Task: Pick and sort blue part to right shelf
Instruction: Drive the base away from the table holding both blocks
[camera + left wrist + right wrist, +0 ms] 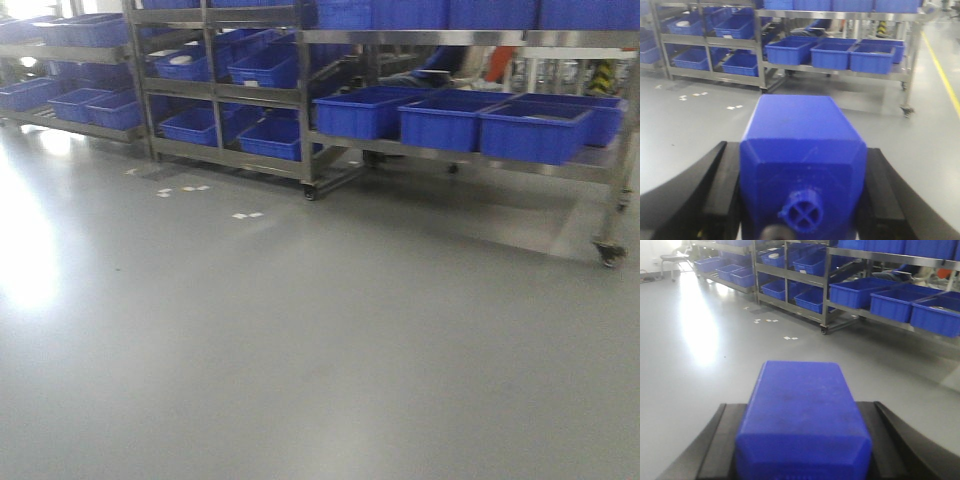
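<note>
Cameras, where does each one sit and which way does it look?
Front view: on the robot's front, looking over grey floor at steel shelves of blue bins; no robot parts show.
Left wrist view: behind the left pincer, looking past its blue part to the shelves; black fingers show.
Right wrist view: behind the right pincer, over a second blue part; black fingers show.
Shared: all three see the same bins and white floor marks.

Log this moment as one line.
left jaws: shut on blue part | right jaws: shut on second blue part | shelf: ahead, across floor
</note>
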Robot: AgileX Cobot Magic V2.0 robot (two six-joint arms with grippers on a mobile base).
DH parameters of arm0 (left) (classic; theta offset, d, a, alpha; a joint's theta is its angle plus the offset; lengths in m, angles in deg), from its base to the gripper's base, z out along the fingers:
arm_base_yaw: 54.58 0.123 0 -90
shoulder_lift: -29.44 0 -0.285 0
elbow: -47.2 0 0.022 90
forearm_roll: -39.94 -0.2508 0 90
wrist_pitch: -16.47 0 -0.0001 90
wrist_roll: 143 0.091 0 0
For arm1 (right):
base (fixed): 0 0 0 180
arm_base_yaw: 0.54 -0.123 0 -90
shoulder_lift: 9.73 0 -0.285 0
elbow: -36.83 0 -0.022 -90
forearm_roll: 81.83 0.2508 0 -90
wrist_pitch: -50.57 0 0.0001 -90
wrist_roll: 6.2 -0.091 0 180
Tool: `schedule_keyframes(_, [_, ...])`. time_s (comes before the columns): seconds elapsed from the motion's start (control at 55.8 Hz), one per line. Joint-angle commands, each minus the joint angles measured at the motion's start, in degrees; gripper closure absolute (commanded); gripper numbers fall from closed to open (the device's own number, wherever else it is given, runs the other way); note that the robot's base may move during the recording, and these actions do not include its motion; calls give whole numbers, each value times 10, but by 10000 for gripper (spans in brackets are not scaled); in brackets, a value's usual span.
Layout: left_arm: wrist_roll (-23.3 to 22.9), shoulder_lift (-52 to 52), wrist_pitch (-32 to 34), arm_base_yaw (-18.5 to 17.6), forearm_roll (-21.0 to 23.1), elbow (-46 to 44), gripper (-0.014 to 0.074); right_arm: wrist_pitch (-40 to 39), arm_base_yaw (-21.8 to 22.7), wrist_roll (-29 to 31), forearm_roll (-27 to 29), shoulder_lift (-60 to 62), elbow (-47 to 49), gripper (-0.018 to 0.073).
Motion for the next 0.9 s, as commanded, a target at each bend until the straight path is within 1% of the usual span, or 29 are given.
schedule_keyframes(0.0, [-5, -3, 54, -4, 1, -16, 261, -54, 1, 5, -5, -8, 16, 407])
schedule_keyframes(0.879, [-5, -3, 54, -2, 3, -16, 261, -54, 0, 5, -5, -7, 16, 407])
